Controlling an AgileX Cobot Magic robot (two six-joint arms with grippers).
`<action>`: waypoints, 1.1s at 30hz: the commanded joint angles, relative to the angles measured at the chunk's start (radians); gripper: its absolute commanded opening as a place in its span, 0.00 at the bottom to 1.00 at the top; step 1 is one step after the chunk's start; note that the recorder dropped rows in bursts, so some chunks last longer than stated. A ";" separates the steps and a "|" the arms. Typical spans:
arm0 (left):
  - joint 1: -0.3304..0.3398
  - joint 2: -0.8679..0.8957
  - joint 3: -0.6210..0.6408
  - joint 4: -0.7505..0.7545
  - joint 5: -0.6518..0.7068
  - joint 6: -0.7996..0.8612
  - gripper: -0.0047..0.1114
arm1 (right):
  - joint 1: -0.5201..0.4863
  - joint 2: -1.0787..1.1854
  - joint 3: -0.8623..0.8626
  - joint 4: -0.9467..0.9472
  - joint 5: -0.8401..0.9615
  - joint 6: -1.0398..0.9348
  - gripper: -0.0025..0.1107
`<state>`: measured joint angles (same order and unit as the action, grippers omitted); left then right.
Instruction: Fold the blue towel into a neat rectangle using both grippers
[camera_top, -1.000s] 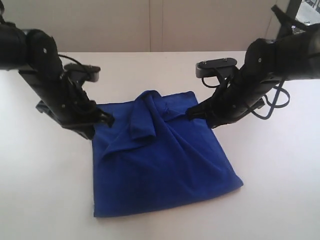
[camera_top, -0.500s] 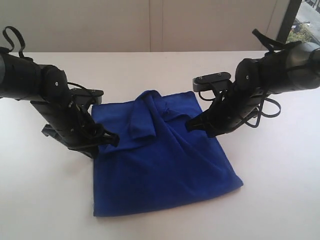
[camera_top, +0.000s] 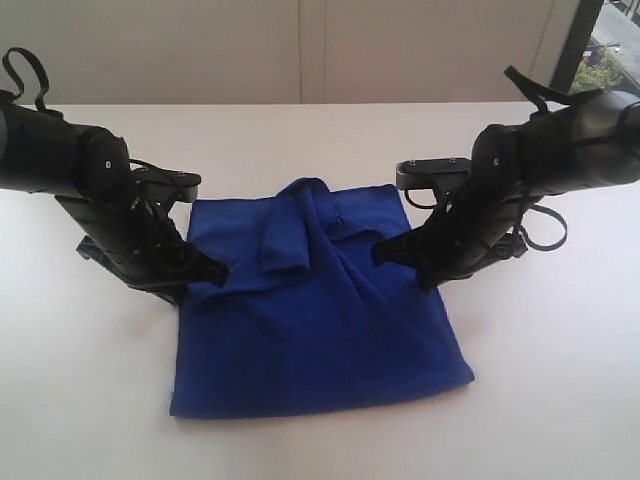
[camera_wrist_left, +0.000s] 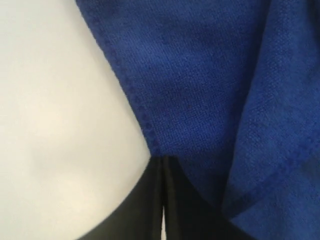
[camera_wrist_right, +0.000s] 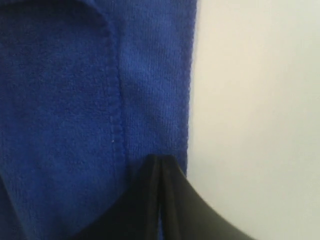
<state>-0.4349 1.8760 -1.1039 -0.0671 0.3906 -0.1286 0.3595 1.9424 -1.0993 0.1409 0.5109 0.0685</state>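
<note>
your exterior camera sits high, tilted down across the white table (camera_top: 330, 125) toward the wall at the top of the frame, at middling range. your wrist cameras look along the left gripper (camera_wrist_left: 162, 162) and right gripper (camera_wrist_right: 160, 161), very close. all three views share the blue towel (camera_top: 315, 330) and its side edges.

1. The blue towel (camera_wrist_left: 200, 85) fills the upper and right parts of the frame, its soft knit texture seen close up
2. Its stitched hem (camera_wrist_left: 131, 95) runs diagonally from the upper left down to the lower middle
3. The bare white table (camera_wrist_left: 55, 125) takes up the left side, beside that hem
4. The left gripper (camera_wrist_left: 162, 162) rises from the bottom centre, black fingers pressed together with only a thin seam between them, tips at the hem
5. At the right, an overlapping fold (camera_wrist_left: 285, 145) with its own seamed edge lies on the towel
</note>
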 joint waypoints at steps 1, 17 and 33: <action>0.007 0.021 -0.005 0.038 -0.032 0.001 0.04 | -0.001 -0.014 0.052 -0.005 0.054 0.071 0.02; 0.007 -0.031 -0.058 0.038 0.020 0.001 0.04 | -0.001 -0.108 0.112 0.001 -0.117 0.067 0.02; 0.011 -0.068 -0.238 -0.153 0.320 0.208 0.04 | -0.051 -0.112 -0.104 0.363 0.024 -0.227 0.02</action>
<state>-0.4253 1.7774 -1.2926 -0.1389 0.6293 0.0077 0.3458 1.7847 -1.1634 0.3465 0.5130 -0.0466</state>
